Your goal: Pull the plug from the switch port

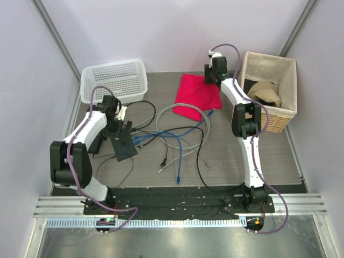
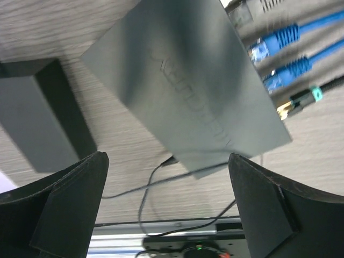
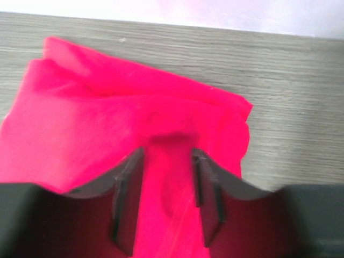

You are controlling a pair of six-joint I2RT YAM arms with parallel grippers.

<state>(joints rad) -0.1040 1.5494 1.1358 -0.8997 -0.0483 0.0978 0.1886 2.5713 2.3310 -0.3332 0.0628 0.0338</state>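
Matte black flat switch box (image 2: 183, 91), near the table's (image 1: 242, 156) left edge, lies under the wide-spread left gripper (image 2: 166, 180) — probably to brace it — the right gripper (image 3: 166, 183) half-parted over folded red cloth (image 3: 97, 102), grip unclear.

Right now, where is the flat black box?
In the top view the switch lies at the table's left, beneath the left gripper, just nearer than the white basket.

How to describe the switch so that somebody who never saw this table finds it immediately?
Start at the white basket in the far left corner of the table. Just nearer, below it, lies the switch: a flat matte black box. Its neighbours are thin loose cables; it alone is a solid slab.
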